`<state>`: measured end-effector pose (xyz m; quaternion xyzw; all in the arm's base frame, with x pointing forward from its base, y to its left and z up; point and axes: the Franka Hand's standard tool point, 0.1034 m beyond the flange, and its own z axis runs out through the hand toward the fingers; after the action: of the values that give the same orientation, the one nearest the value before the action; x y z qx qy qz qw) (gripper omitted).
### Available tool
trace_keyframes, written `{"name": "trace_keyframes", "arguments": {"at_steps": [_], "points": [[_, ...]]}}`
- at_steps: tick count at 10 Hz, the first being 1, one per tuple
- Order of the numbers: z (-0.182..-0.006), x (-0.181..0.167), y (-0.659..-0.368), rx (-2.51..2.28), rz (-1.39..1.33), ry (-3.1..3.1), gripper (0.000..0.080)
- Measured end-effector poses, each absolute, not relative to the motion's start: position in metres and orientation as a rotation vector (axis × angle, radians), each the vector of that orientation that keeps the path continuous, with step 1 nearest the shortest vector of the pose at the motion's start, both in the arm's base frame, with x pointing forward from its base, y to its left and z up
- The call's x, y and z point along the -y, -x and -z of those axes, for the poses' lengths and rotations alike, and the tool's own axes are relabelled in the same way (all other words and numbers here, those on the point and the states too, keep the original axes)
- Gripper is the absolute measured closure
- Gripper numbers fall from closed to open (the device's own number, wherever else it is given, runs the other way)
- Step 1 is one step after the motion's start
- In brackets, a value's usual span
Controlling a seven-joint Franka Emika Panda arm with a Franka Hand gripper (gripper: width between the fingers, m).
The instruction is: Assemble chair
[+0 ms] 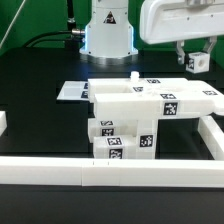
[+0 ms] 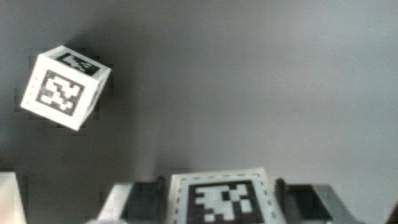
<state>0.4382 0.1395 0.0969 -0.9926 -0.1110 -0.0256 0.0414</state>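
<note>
One gripper [image 1: 197,62], one chair assembly [image 1: 150,100], two separate tagged blocks [image 2: 63,88] [image 2: 222,196], one marker board [image 1: 70,91]

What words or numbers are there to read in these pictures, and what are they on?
No words, letters or numbers can be read anywhere in either view.
There are black-and-white square pattern tags, which carry no text: on the chair parts, on the marker board, on a loose block, and on the small block in the gripper.
</note>
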Motion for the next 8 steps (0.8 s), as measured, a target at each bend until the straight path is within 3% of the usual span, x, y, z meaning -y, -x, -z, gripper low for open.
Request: {"name": "trace_keyframes", "arguments": {"at_steps": [3,6,8], "points": [[-0.101,-0.132,-0.442,0.385,0.074,3.032,0.0514],[-0.127,-0.099,-0.473,0.456,0.081,3.019,0.0514],[-0.128,-0.086,-0.491,0.488,0.093,3.018,0.0514]]}}
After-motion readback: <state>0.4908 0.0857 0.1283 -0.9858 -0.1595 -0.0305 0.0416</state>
